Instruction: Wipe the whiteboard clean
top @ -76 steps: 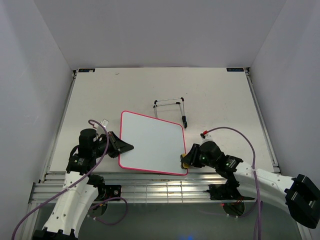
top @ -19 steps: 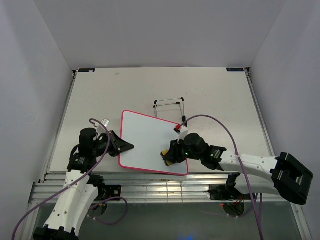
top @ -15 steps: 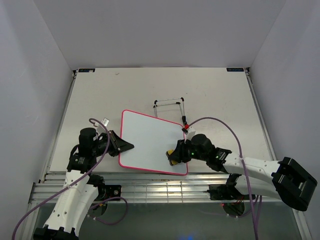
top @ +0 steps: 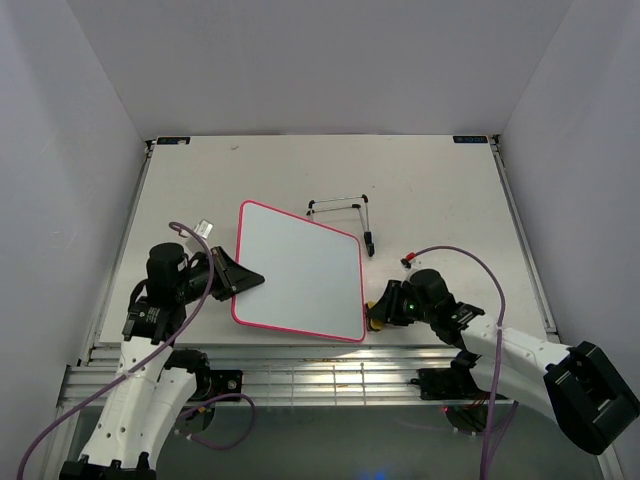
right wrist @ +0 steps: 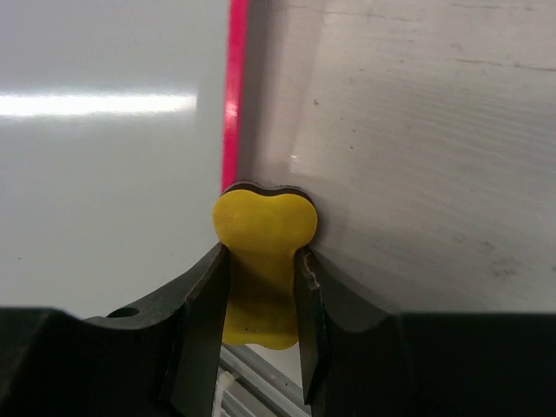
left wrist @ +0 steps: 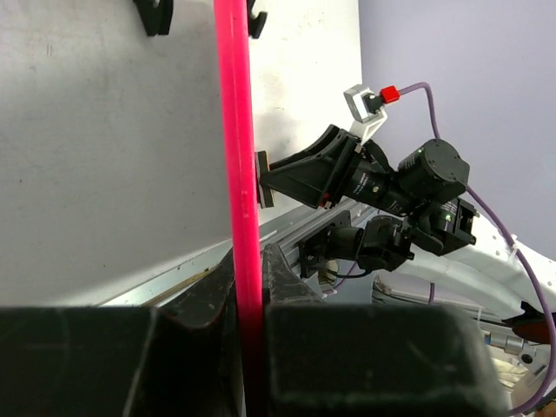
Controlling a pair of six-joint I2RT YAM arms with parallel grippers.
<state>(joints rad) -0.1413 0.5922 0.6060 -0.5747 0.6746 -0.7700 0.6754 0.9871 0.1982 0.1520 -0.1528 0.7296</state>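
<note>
The whiteboard (top: 298,272) is held up at a tilt above the near part of the bench, with the jaws of the left gripper (top: 250,281) clamped on its left edge. The right gripper (top: 376,316) pinches a yellow eraser (right wrist: 263,252) just off the near right corner. The board looks clean, so probably little is left to wipe.

You're in a robot lab test cell: plain white walls (top: 70,150) box in the tabletop (top: 430,190), alu rail (top: 320,378) along its near edge, left arm (top: 140,397) & right arm (top: 520,350) bolted there w/ purple cables
</note>
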